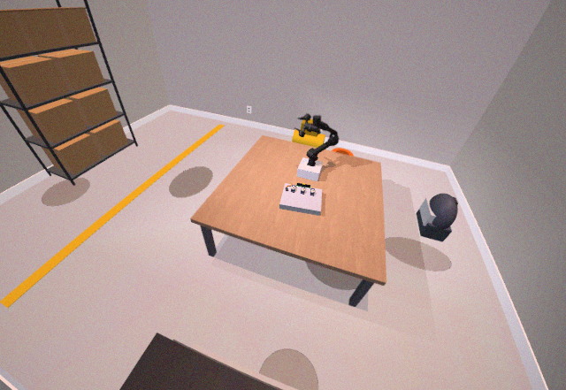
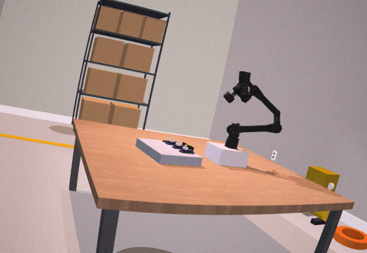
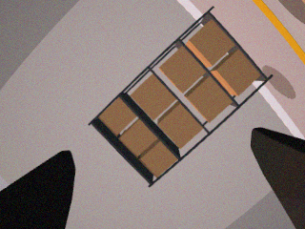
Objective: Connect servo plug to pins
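Note:
The pale block (image 1: 299, 202) (image 2: 175, 159) lies on the table. Small dark parts with white tops stand along its edge on the arm's side, with a black and yellow piece (image 1: 303, 185) (image 2: 188, 146) beside them. Which of these is the servo motor or its holder I cannot tell. The plug, its wires, the pins and the marked band are too small to make out. My gripper (image 1: 302, 125) (image 3: 164, 149) is open, with nothing between its fingers. It is raised high above the table, well away from the pale block, and faces the shelf side in the wrist view.
The black arm (image 1: 336, 139) (image 2: 277, 120) stands on a white base block (image 1: 308, 171) (image 2: 232, 159) close to the pale block. The wooden table (image 1: 256, 202) (image 2: 207, 187) carries both. A shelf of brown boxes (image 1: 59, 84) (image 2: 106, 78) (image 3: 157, 97) stands beyond the table.

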`<action>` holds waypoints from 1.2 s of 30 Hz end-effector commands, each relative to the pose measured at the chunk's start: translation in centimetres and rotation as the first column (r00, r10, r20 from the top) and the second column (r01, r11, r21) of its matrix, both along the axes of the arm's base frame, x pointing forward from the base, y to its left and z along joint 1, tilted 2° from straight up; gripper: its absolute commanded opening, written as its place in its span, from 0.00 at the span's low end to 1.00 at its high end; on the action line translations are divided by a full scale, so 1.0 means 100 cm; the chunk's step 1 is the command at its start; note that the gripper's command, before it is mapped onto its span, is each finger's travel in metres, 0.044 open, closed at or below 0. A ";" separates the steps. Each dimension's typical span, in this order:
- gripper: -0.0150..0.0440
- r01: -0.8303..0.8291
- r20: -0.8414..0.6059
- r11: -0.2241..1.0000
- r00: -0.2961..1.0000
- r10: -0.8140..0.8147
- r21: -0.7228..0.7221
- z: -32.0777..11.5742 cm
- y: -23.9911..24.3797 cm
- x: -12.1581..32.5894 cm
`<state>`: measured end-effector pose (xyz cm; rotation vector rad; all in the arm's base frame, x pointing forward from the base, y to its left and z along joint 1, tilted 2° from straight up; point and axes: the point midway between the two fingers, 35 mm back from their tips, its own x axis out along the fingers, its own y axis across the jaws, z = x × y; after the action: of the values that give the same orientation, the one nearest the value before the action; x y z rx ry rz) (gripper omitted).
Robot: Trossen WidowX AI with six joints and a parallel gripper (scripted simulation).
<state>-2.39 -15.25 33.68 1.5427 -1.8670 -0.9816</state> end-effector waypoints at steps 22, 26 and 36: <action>0.45 -0.242 -0.265 0.968 0.931 0.251 0.066 0.002 -0.014 0.056; 0.45 -0.297 -0.328 0.951 0.893 0.307 0.081 0.002 -0.016 0.070; 0.45 -0.425 -0.480 0.898 0.768 0.425 0.115 0.003 -0.017 0.105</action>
<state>7.11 -16.90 34.27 1.4638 -1.1573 -1.0333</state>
